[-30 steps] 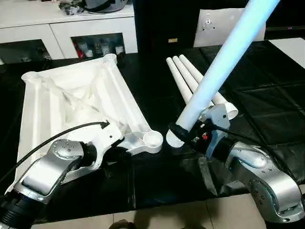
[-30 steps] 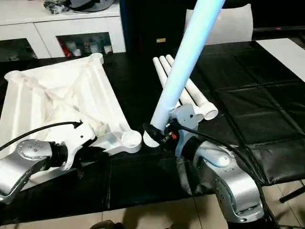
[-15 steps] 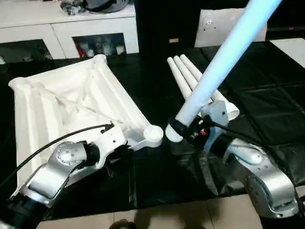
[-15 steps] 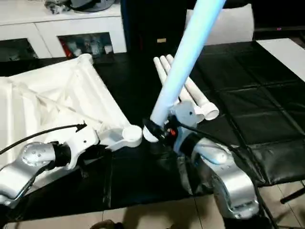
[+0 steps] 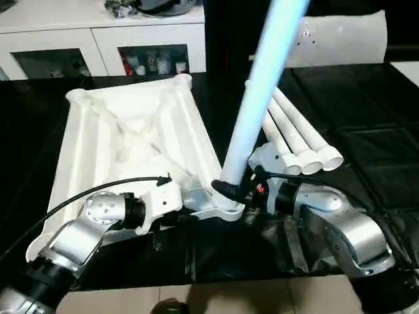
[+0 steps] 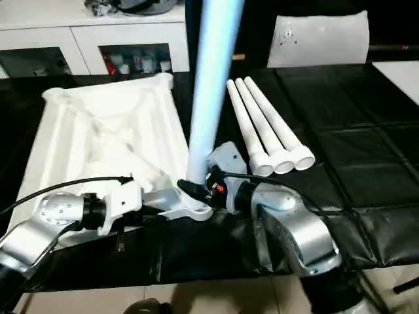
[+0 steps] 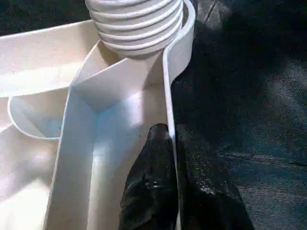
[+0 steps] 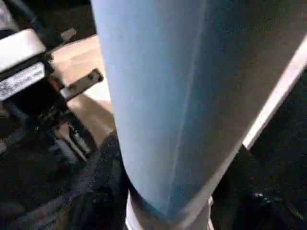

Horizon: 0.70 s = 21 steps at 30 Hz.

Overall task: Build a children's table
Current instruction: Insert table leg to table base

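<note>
One leg (image 5: pixel 262 78) sits at the corner socket (image 5: pixel 226 208) — right gripper (image 5: pixel 243 191) clamping it, left gripper (image 7: pixel 173 158) pinching the tabletop (image 5: pixel 124 137) rim — so keep it upright while screwing.

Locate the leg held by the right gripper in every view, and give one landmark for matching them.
Left eye: held leg rises from centre to top.
Right eye: leg left of centre, upright.
Left wrist: its ribbed end at the top.
Right wrist: leg close up.
Landmark: corner socket under its end.
</note>
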Available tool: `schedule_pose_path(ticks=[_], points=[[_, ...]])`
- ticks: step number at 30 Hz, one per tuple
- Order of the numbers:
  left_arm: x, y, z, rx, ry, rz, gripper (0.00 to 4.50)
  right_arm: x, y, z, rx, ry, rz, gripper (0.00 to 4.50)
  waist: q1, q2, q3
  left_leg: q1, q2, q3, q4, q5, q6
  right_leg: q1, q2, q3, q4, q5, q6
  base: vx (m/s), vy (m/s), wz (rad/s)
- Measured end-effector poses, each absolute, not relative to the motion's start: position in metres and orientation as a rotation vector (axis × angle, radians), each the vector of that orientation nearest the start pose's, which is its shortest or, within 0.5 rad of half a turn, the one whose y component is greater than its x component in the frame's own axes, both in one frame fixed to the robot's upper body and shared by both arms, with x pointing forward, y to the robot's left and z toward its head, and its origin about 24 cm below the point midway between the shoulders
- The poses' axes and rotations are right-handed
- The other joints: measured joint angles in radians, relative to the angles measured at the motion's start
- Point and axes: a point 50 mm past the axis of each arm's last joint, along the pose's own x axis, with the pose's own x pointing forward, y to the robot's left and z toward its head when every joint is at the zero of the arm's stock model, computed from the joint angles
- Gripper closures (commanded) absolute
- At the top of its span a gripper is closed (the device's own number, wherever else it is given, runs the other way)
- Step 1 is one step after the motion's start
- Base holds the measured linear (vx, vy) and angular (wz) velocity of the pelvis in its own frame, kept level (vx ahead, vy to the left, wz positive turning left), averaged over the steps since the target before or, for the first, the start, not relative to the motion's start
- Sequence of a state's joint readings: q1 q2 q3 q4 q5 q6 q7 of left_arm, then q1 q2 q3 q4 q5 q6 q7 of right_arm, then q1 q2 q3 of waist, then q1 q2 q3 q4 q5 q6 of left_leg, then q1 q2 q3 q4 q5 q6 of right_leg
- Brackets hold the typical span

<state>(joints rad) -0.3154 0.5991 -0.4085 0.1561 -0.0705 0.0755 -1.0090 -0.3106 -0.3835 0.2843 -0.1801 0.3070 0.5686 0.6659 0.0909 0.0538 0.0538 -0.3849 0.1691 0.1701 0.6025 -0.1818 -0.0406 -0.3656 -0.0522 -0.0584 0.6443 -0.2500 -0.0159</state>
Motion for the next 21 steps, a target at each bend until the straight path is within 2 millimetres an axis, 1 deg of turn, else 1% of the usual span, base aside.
schedule_pose_path(ticks=[3, 8, 14, 17, 21], points=[[0.268, 0.151, 0.046, 0.577, 0.350, -1.273, 4.50, 0.269, -0.103, 0.093, -0.154, 0.264, 1.021, 2.61, -0.002, -0.003, -0.002, 0.002, 0.000, 0.004, 0.000, 0.000, 0.000, 0.001, -0.003, 0.000, 0.001, 0.001, 0.001, 0.000, 0.000, 0.00], [0.269, 0.154, 0.045, 0.575, 0.346, -1.270, 4.50, 0.270, -0.108, 0.093, -0.175, 0.282, 1.018, 2.61, -0.007, -0.008, -0.004, 0.003, 0.000, 0.005, 0.000, 0.001, 0.000, 0.001, -0.004, 0.000, 0.002, 0.002, 0.002, 0.000, 0.000, 0.00], [0.270, 0.156, 0.045, 0.545, 0.353, -1.300, 4.50, 0.271, -0.111, 0.095, -0.176, 0.299, 1.030, 2.61, -0.007, -0.008, -0.004, 0.002, 0.000, 0.005, -0.001, 0.001, -0.001, 0.000, -0.004, 0.000, 0.002, 0.002, 0.002, 0.000, 0.000, 0.00], [0.272, 0.157, 0.046, 0.533, 0.361, -1.318, 4.50, 0.276, -0.109, 0.094, -0.149, 0.297, 1.021, 2.61, -0.007, -0.007, -0.004, 0.001, 0.000, 0.005, -0.001, 0.001, -0.001, -0.001, -0.003, 0.000, 0.002, 0.002, 0.003, 0.000, 0.000, 0.00], [0.274, 0.157, 0.048, 0.535, 0.375, -1.350, 4.50, 0.282, -0.104, 0.093, -0.120, 0.290, 1.023, 2.61, -0.005, -0.002, -0.001, 0.001, 0.000, 0.005, -0.001, 0.001, -0.001, -0.001, -0.003, 0.000, 0.000, 0.002, 0.003, 0.000, 0.000, 0.00]])
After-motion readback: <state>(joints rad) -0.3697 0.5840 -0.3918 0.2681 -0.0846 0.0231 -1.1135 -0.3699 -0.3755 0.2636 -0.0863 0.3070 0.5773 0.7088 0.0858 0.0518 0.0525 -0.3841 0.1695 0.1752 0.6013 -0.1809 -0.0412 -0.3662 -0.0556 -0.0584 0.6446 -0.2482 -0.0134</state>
